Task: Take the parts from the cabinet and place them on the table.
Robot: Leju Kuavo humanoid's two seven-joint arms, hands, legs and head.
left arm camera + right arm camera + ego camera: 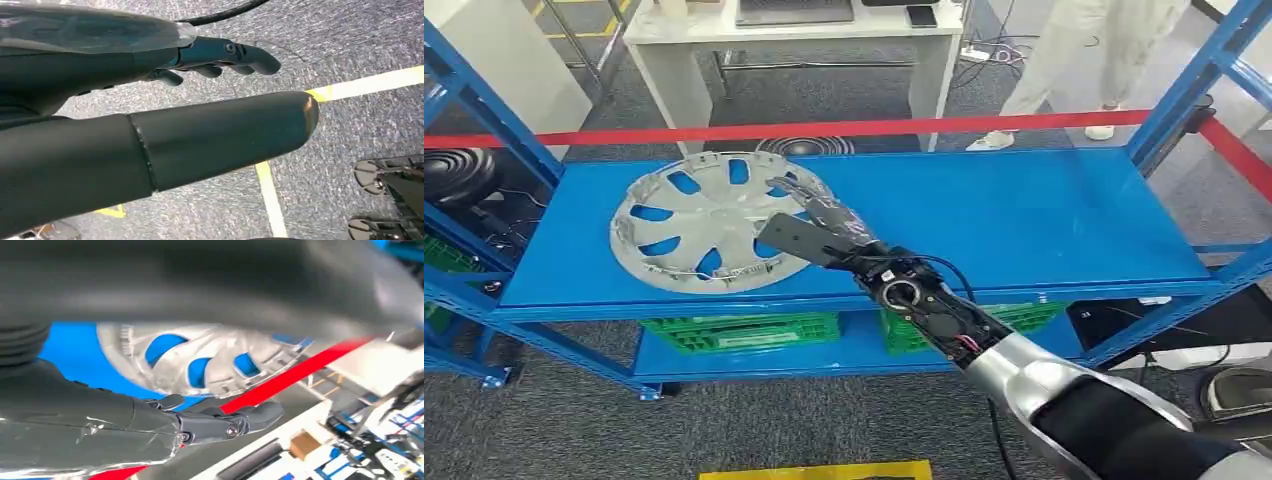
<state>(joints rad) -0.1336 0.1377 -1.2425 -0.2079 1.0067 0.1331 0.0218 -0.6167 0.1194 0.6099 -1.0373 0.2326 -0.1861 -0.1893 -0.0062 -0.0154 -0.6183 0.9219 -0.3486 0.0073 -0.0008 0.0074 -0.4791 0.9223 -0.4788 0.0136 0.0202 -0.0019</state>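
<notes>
The right hand (809,215) reaches in from the lower right over the blue shelf (1024,215), its fingers (789,187) spread above the right part of the hubcap (709,220) and its flat thumb out over the near rim. Whether any finger touches the hubcap I cannot tell; nothing is clasped, so the hand reads as open. The right wrist view gives the same from close behind: thumb above, fingers (235,422) below, the hubcap (200,357) between them and apart from both (the picture is blurred).

The hubcap, a silver disc with slots through which the blue shows, lies on the left half of the shelf, slightly tilted. Being round, it has no long axis.

Behind the shelf runs a red bar (824,128) from side to side, above the hubcap's far edge. Blue uprights (1184,90) rise at the corners. On the level below stand green crates (744,332). Beyond the bar a white worktop (794,30) carries a laptop and a phone, and a person's legs (1064,60) in light trousers stand to its right. A dark ribbed disc (459,170) sits past the left upright.

The left hand (150,100) hangs over grey carpet with yellow tape (370,84), fingers (235,55) loosely curled and apart from the thumb, holding nothing.
</notes>
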